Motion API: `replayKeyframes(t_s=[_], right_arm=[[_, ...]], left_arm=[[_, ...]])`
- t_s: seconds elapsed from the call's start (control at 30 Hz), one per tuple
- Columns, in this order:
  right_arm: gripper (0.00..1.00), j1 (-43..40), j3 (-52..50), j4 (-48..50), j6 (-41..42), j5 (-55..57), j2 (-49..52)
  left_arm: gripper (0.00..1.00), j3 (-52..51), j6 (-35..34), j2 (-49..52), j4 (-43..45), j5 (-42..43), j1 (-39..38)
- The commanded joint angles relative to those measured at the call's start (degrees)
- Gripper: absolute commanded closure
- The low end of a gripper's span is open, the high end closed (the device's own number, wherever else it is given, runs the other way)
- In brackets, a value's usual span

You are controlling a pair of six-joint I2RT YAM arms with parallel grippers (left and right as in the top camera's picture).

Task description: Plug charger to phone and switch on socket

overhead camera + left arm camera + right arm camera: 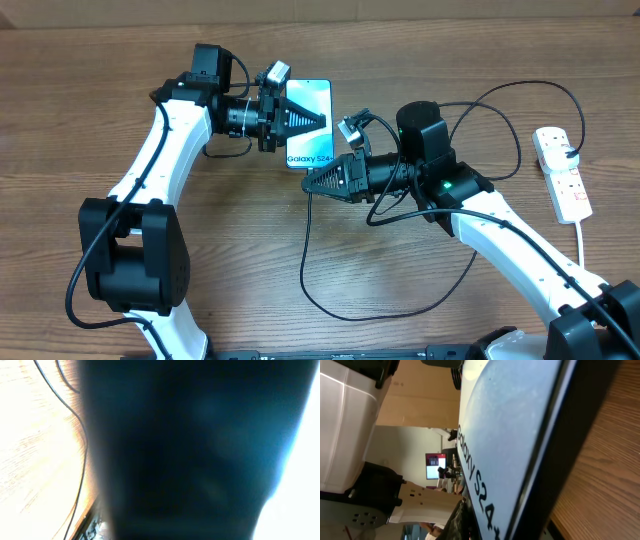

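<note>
Nearest the bases, the long thin black charger cable [302, 240] loops over the brown wooden table [230, 270]. It rises to the right gripper [306, 185], whose jaws are closed at the lower short edge of the slim rectangular smartphone [312, 157] with a blue-and-white screen. Whether the gripper pinches the cable's tip cannot be told. Mid-table, the left gripper [324, 120] is clamped across the smartphone's upper half. The white oblong power strip [562, 172] with red switches lies well apart, far right.
</note>
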Motion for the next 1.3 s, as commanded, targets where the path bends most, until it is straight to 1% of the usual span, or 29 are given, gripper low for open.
replayKeyframes(t_s=[0.0,0.23,0.67,0.7,0.73,0.77,0.8,0.93,1.0,1.27], right_arm=[[0.96,-0.96,1.14,2.14,0.13,5.49,-0.57],[0.96,-0.96,1.14,2.58,0.13,5.66,-0.57],[0.96,-2.21,1.14,3.54,0.2,5.66,-0.57],[0.83,-2.56,1.14,3.58,0.15,5.64,-0.57],[0.53,-2.91,1.14,3.58,0.15,5.42,-0.57],[0.2,-3.34,1.14,3.87,0.11,4.52,-0.57],[0.0,-3.78,1.14,4.28,-0.22,3.21,-0.57],[0.0,-5.25,1.14,4.33,-6.27,-3.3,-0.59],[0.0,-5.79,1.14,3.08,-7.87,-4.37,-0.59],[0.0,-6.91,1.14,2.6,-7.43,-4.66,-0.59]], left_arm=[[0.96,0.07,3.06,-0.39,-1.25,5.62,-0.94],[0.96,0.07,6.16,-0.39,-4.72,5.6,-0.94],[0.96,0.07,7.3,-0.39,-6.08,5.6,-0.94],[0.96,0.07,7.3,-0.39,-6.05,5.6,-0.94],[0.96,0.07,7.3,-0.39,-6.05,5.6,-0.94],[0.96,0.07,7.32,-0.39,-6.03,5.57,-0.94],[0.96,0.07,7.34,-0.39,-6.01,5.49,-0.94],[0.96,0.07,7.37,-0.39,-6.03,5.18,-0.94],[0.96,0.07,7.32,-0.39,-6.01,5.2,-0.94],[0.96,0.07,7.34,-0.39,-6.03,5.18,-1.29]])
